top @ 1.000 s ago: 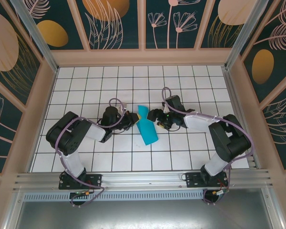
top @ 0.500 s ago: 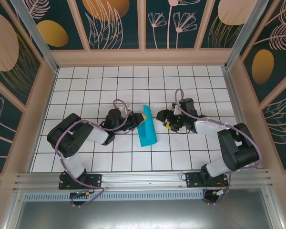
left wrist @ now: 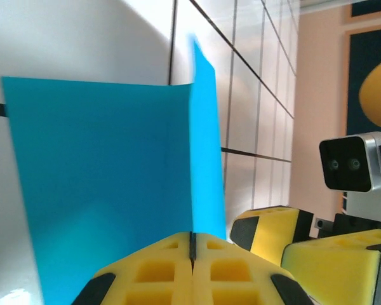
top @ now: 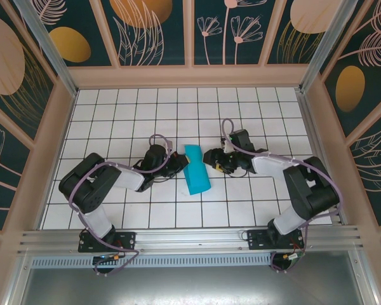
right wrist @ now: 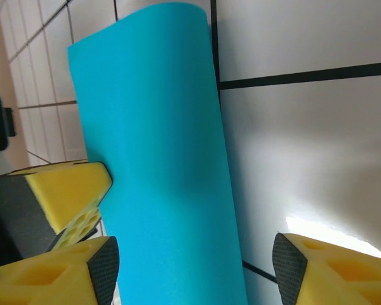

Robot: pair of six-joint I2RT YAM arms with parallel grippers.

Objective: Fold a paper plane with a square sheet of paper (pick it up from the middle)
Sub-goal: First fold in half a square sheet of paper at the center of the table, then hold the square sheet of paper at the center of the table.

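Left of the middle of the white tiled table (top: 114, 114), we saw the left gripper (top: 176, 164) lying low and pointing rightward at the square sheet of paper (top: 195, 169). In its wrist view its yellow pads (left wrist: 159, 270) were pressed together with no gap. A raised flap of the teal sheet ran straight down into the seam between them, so we read it as clamped on the sheet's edge. Beside that flap, the rest of the sheet lay flat on the tiles.

From above, the sheet sat in the middle of the table between the two grippers. It was folded over into a narrow strip running from far to near, slightly slanted. In the right wrist view its fold looked rounded rather than pressed flat.

Just right of the sheet was the right gripper (top: 211, 159), facing left. Its jaws stood apart, with a yellow fingertip (right wrist: 330, 270) on either side of the strip. One of them was clear of the paper, over bare tile, and the gripper held nothing.
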